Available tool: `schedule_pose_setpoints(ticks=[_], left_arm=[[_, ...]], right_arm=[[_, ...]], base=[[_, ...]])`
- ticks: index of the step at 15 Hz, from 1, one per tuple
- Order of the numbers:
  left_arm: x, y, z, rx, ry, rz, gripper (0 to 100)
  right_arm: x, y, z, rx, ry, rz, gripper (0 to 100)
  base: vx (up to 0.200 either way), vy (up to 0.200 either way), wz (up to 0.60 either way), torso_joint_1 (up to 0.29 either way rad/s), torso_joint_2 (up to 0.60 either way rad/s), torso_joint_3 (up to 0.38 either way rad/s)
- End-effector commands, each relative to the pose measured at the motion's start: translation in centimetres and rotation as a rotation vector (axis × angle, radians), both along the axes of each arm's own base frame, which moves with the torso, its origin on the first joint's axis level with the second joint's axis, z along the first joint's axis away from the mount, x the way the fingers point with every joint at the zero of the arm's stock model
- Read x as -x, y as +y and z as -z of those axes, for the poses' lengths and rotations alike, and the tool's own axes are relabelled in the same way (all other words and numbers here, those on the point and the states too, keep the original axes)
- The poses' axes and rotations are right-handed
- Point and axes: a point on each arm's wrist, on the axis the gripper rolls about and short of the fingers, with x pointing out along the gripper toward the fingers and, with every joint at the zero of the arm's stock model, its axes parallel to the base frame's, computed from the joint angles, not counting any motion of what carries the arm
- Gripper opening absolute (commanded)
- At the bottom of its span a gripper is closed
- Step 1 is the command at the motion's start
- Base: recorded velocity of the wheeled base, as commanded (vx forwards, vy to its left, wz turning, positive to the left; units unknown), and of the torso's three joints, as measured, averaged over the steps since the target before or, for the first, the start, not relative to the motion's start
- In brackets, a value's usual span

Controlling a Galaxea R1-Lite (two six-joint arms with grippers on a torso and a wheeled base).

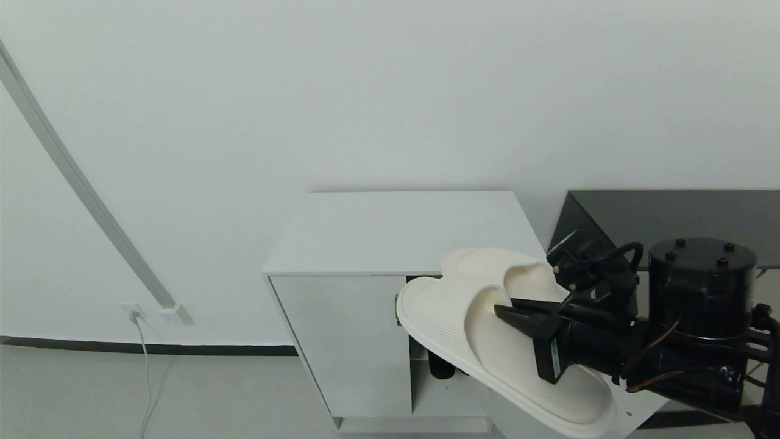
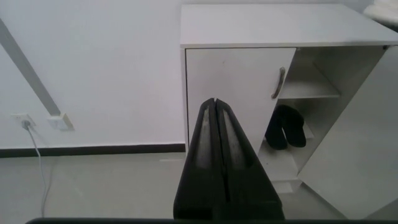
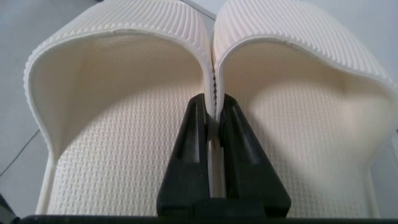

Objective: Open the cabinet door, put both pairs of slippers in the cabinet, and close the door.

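Ok so your right gripper (image 1: pixel 501 311) has the white slippers (image 1: pixel 439 311) pinched as a pair, jaws clamped on the two inner edges where they meet. They're hanging in the air just in front of the cabinet (image 1: pixel 396 231), up near its top right corner. The right door (image 2: pixel 357 149) is swung open and the black slippers (image 2: pixel 286 127) sit on the lower level inside, so I'd say you're on the second pair, with the closing to come after. Your left gripper (image 2: pixel 215 106) is off to the side facing the cabinet, jaws pressed together with nothing in them. For the put-in, the pair looks higher than the opening, so you'd want to drop down and come in level, toes first. Aim for the upper shelf (image 2: pixel 311 87) rather than stacking on the black ones. The grip is only on thin edges, so go slow and don't clip the toes on the left door (image 1: pixel 341 341) or the shelf lip, since that'd probably twist one slipper out. Let go only once the soles rest on the shelf, then back straight out before touching the door.
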Motion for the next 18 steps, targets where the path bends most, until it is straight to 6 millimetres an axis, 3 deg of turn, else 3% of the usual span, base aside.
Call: schedule_pose_setpoints(ticks=[1, 18], left_arm=[[-0.01, 0.00, 0.00, 0.000, 0.001, 0.000, 0], [-0.01, 0.00, 0.00, 0.002, 0.001, 0.000, 0]], right_arm=[[-0.07, 0.08, 0.17, 0.005, 0.004, 0.001, 0], [0.23, 0.26, 0.27, 0.003, 0.005, -0.019, 0]], base=[[0.000, 0.000, 0.00, 0.000, 0.00, 0.000], [0.000, 0.000, -0.04, -0.007, 0.02, 0.008]])
